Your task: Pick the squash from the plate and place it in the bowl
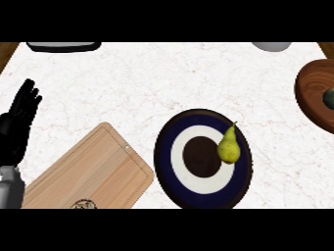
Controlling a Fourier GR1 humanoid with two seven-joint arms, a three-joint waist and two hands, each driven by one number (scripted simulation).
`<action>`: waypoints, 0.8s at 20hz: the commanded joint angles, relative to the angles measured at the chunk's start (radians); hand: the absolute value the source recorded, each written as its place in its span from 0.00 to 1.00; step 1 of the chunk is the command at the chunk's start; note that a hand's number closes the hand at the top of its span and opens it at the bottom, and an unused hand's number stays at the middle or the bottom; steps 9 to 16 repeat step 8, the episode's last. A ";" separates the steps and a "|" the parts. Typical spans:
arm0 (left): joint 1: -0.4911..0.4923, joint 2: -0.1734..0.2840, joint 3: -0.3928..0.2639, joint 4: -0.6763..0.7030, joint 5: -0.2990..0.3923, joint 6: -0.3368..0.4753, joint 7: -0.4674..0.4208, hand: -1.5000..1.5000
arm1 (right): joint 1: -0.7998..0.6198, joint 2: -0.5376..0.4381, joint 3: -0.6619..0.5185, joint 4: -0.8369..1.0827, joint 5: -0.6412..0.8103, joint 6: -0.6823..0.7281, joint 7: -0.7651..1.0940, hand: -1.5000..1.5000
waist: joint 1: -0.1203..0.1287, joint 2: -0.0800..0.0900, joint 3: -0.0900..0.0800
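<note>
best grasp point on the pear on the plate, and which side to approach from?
Grip the pear across its wide lower belly, probably from above, fingers either side of its long axis. It lies flat on the right part of the plate, stem pointing up-right toward the far edge; the neck tapers and would likely slip. Only the left hand shows, open at the left edge.

The white marble counter (126, 88) carries a wooden cutting board (90, 171), a plate (171, 152) and a wooden bowl (314, 93).
</note>
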 commanded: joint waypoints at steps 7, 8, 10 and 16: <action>-0.009 -0.013 0.006 0.037 -0.014 0.007 -0.036 0.50 | 0.192 -0.015 -0.087 -0.119 -0.232 0.260 0.004 0.00 | 0.009 0.002 -0.001; -0.048 -0.004 0.007 0.050 -0.011 0.003 0.000 0.50 | 0.218 0.024 -0.062 -0.188 -0.234 0.257 -0.009 0.00 | 0.008 0.002 -0.001; -0.048 -0.004 0.007 0.050 -0.011 0.003 0.000 0.50 | 0.218 0.024 -0.062 -0.188 -0.234 0.257 -0.009 0.00 | 0.008 0.002 -0.001; -0.048 -0.004 0.007 0.050 -0.011 0.003 0.000 0.50 | 0.218 0.024 -0.062 -0.188 -0.234 0.257 -0.009 0.00 | 0.008 0.002 -0.001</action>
